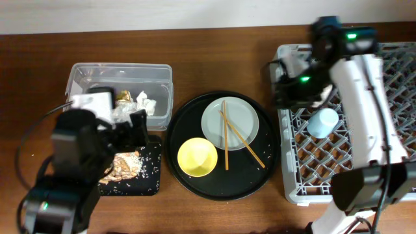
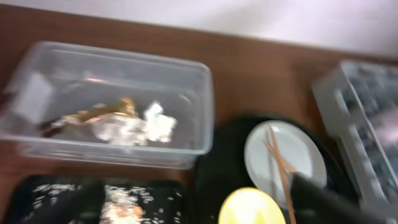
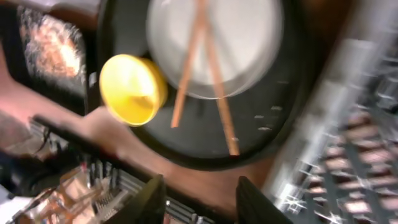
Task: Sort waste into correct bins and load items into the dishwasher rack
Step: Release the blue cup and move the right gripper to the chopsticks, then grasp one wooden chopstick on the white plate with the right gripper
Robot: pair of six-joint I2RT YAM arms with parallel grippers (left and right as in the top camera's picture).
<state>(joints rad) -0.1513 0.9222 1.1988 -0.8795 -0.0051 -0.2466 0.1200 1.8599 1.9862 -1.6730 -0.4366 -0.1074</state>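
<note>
The clear tub point(image 1: 84, 75) holds white tissue point(image 1: 146, 103) and a gold-brown wrapper point(image 1: 123, 97). The black rectangular tray point(image 1: 151, 175) holds tan food scraps point(image 1: 123, 166). A grey-white plate point(image 1: 240, 117) with two chopsticks point(image 1: 225, 140) and a yellow bowl point(image 1: 197, 157) sit on the round black tray point(image 1: 266, 169). A blue cup point(image 1: 323, 122) stands in the grey rack point(image 1: 396, 65). A pink cup partly shows there. My left gripper point(image 1: 133, 130) is open and empty between tub and black tray. My right gripper point(image 1: 281, 81) is open and empty at the rack's left edge, also in the right wrist view point(image 3: 202, 202).
The rack fills the right side of the brown wooden table point(image 1: 214, 58). The round black tray lies between the two bins and the rack. My right arm reaches over the rack's near half. A white wall runs along the far edge.
</note>
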